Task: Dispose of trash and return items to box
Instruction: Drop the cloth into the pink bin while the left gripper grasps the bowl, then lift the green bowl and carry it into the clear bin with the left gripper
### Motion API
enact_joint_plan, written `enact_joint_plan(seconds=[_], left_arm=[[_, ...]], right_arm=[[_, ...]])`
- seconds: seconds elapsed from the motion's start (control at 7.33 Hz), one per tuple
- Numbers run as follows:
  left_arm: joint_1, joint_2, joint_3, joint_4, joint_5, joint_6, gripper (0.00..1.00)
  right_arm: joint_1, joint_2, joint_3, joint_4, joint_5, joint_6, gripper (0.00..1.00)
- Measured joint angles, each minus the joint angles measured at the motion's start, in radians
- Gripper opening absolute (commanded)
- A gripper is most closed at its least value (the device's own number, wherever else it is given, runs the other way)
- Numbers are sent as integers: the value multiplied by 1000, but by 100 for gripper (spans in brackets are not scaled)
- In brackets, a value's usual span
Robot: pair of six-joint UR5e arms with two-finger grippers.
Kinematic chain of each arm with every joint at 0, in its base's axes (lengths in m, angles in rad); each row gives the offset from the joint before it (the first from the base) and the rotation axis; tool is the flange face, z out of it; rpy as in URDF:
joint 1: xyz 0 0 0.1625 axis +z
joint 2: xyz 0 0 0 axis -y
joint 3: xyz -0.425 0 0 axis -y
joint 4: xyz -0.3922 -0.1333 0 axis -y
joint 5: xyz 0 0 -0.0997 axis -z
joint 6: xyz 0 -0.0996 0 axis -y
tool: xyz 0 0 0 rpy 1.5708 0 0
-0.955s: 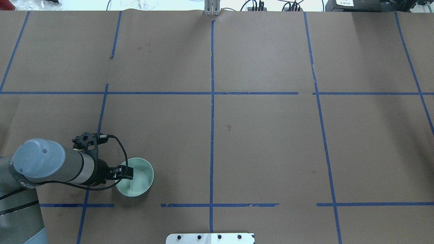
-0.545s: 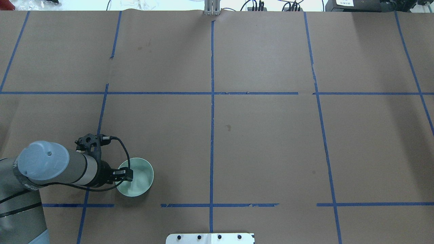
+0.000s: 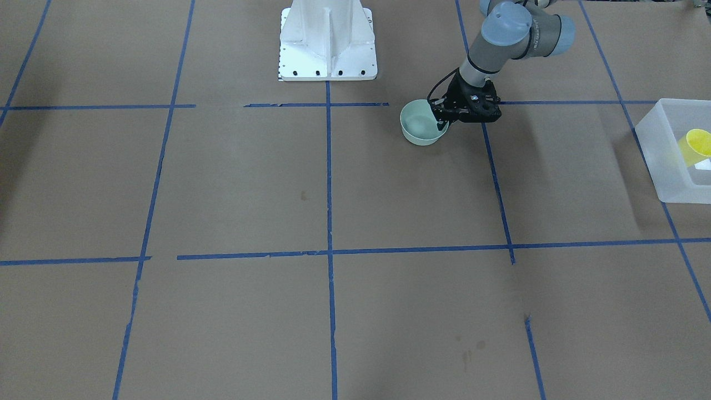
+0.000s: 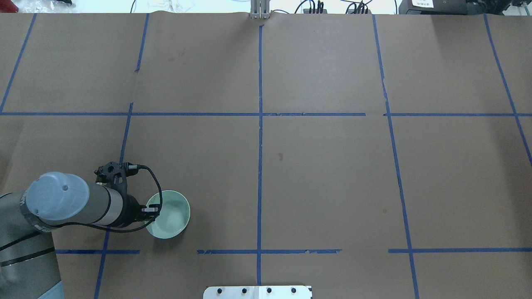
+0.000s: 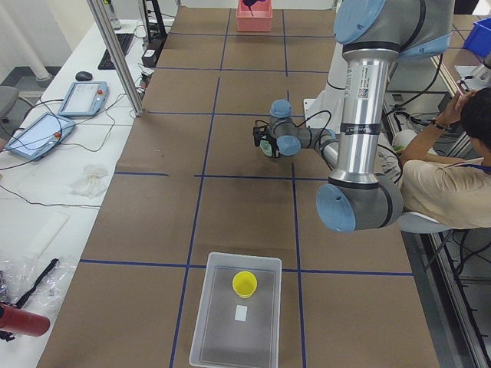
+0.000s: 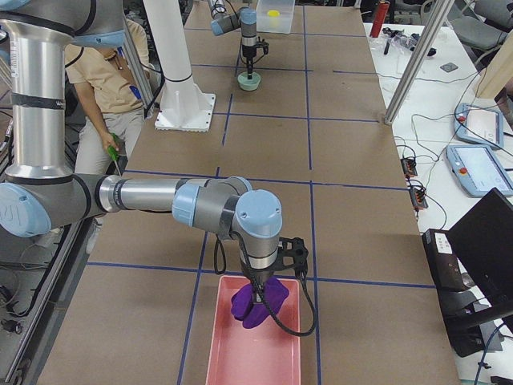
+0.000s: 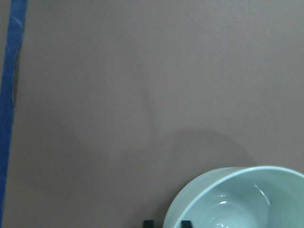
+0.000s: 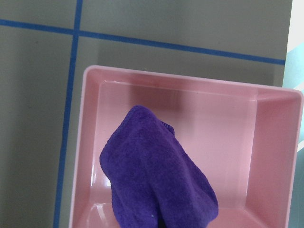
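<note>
Bowl [image 4: 172, 216] is apparently still resting on the desk [image 4: 324, 174], left end effector [image 4: 153, 209] clamping its left rim; transfer to the box [image 3: 664, 172] is beginning.

Mint-green bowl [image 7: 237, 202] low right in frame, the left end effector [image 7: 167, 223] with dark fingertips [image 7: 186, 223] either side of its rim; brown counter [image 7: 142, 71] beyond, blue tape line [image 7: 10, 95] far left.
</note>
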Motion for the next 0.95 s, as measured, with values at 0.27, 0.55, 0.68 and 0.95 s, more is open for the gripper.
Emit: enact_joint_plan(seconds=[0.27,0.55,0.68,0.95], left_arm=[[-4,-21,-7,42,2,-2,0],[-12,-27,-38,57,2,-2,0],[-24,-27,-69,72,2,2,0],[-87,-27,-163,141,0,51,0]], right_arm=[[1,-13,-102,83,-19,-14,43],[0,-11,-180,175,-22,1,100],[-1,-11,-194,189,-20,21,100],[-4,-7,-197,198,-14,51,100]])
